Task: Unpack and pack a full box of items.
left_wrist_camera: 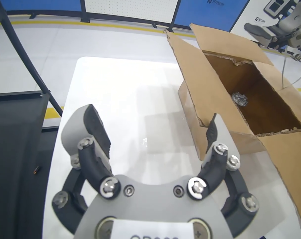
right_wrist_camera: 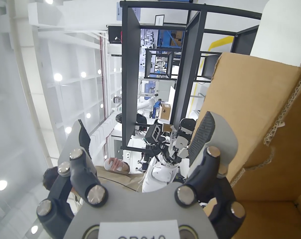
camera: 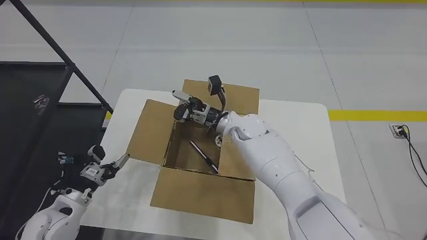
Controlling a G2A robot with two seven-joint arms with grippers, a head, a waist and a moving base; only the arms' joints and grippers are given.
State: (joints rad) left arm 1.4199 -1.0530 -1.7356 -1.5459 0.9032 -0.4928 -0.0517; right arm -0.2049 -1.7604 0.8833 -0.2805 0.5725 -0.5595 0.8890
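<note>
The right gripper (right_wrist_camera: 143,123) was found with its jaws spread wide and nothing between them. One of its fingers (right_wrist_camera: 202,135) stood just beside a flap of the cardboard box (right_wrist_camera: 239,100); contact could not be confirmed. In the top view the right gripper (camera: 179,104) sat above the rim of the box opening at about 11 o'clock. Its arm ran back across the opening toward 5 o'clock. The left gripper (left_wrist_camera: 152,115) was likewise spread apart and held nothing. It hung over bare tabletop with one fingertip at the corner of the box's left flap. In the top view the left gripper (camera: 113,165) lay at about 8 o'clock of the box, close to the table's edge. The box (camera: 200,200) stood at the middle of the white table (camera: 293,127), upright, with three flaps folded outward and the right one folded in over the opening. A slim dark rod-shaped item (camera: 203,157) lay on its floor, aligned from 11 to 5 o'clock. A small silvery item (left_wrist_camera: 239,99) also rested on the box floor; its kind could not be determined. A black frame (camera: 53,45) stood off the table at 9 o'clock. A yellow floor line (camera: 373,115) ran away at 3 o'clock.
</note>
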